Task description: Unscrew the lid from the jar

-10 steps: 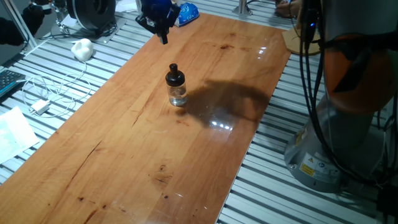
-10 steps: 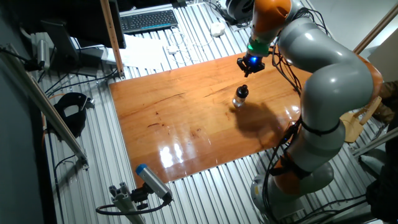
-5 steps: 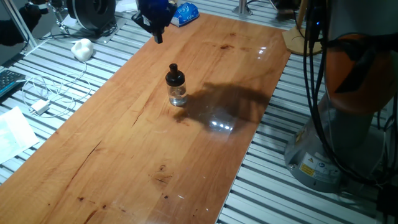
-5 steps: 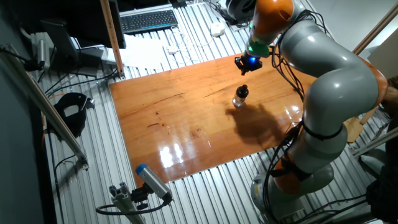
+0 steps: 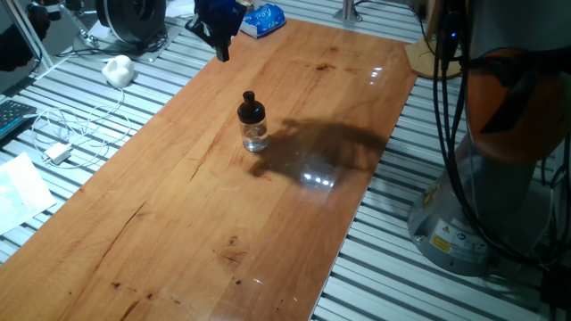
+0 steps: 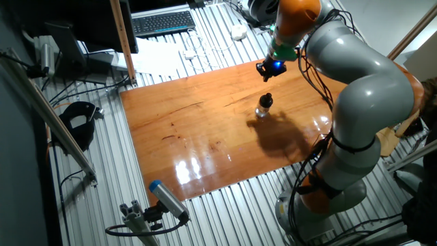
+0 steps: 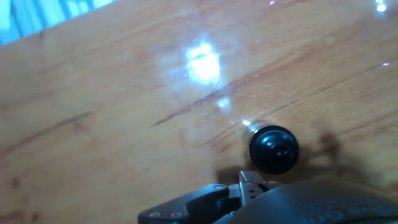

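A lab: slatted metal bench (image 5: 116, 116), keyboard (image 6: 162, 22), loose cables (image 5: 67, 129).

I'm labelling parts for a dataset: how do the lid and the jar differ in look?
The lid is opaque black; the jar is clear glass. The lid narrows to a small knob on top; the jar has a rounded body. The lid sits on top, the jar rests on the table. Both are upright and about equally wide.

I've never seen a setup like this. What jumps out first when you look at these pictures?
A tiny clear jar with a black lid stands alone, upright, near the middle of a glossy wooden table. Next comes the big grey and orange robot arm curving over the table's far side, its dark claw hanging in the air above and beyond the jar, touching nothing.
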Controlling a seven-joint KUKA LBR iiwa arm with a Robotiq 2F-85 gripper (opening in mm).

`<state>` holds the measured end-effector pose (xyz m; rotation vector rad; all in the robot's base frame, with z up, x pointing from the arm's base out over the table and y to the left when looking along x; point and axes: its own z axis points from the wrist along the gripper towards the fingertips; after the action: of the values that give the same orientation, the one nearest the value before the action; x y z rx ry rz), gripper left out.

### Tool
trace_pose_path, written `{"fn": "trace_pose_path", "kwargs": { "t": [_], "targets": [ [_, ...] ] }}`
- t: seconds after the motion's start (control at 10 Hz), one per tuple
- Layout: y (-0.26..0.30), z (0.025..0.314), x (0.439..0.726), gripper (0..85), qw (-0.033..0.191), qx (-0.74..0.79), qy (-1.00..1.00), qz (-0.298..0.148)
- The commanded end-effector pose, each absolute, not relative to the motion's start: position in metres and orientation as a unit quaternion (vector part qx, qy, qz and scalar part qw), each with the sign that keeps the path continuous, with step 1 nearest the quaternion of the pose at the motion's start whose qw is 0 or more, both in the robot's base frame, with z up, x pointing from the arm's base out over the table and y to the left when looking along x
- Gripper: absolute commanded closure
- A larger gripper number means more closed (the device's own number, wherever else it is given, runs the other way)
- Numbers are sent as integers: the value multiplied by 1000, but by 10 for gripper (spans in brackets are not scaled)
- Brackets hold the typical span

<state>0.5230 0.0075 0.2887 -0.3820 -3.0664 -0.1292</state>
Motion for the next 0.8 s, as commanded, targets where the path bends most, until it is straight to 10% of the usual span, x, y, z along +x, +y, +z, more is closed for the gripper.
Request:
{"fn": "trace_pose_path", "kwargs": {
  "t": [0.0, 0.7],
  "targets": [
    [8, 289, 523, 850, 27, -62, -997, -41],
    [8, 289, 523, 850, 18, -7, -1000, -14]
  ]
}}
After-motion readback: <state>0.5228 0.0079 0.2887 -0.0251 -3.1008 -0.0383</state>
